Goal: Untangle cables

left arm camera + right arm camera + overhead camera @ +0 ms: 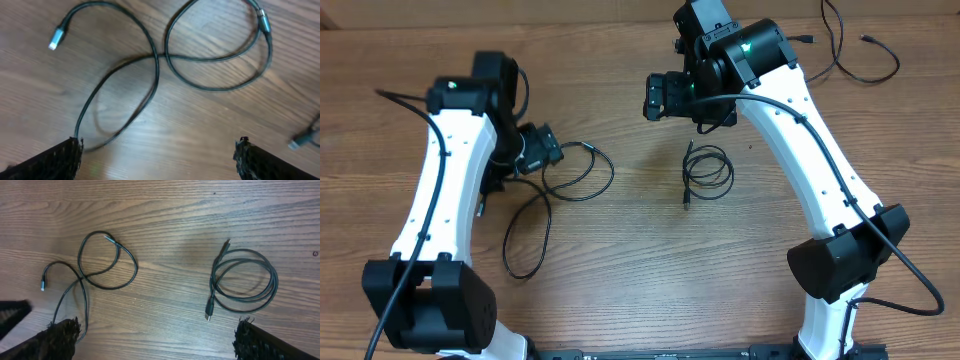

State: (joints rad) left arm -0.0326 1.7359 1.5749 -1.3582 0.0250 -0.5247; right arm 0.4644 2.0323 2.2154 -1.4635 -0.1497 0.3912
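Black pads on your left gripper (159, 145) and right gripper (159, 325) stand wide apart, holding nothing. Below the left, a looped cable (156, 55) lies toward the left edge of the desk (640, 290); a small coil (271, 282) sits mid-desk. Both look light and limp, perhaps slick: pinch near a plug (57, 37).

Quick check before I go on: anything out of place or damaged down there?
Nothing looks damaged or spilled. The only oddity is the loose cable, which crosses over itself in a figure-eight. The coiled cable lies apart from it, neatly wound.
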